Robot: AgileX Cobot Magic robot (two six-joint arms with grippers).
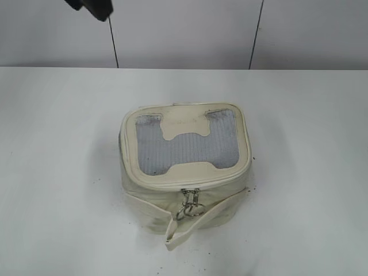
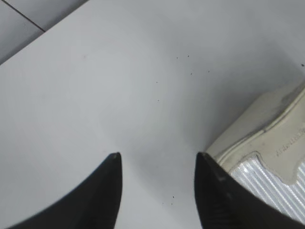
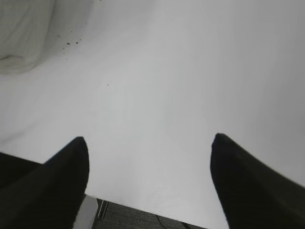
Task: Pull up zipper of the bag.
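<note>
Leatherette like this looks soft and light, so we expect the bag (image 1: 185, 167) to slide or crumple unless braced while the zipper (image 1: 191, 202) is drawn; its small ringed metal pulls on the near face are the place to pinch. Our left gripper (image 2: 157, 160) hangs spread and empty, the bag's corner just beside its right finger. Our right gripper (image 3: 148, 140) gapes wider, holding nothing above bare table (image 3: 181, 71), the bag well off ahead to its left.
</note>
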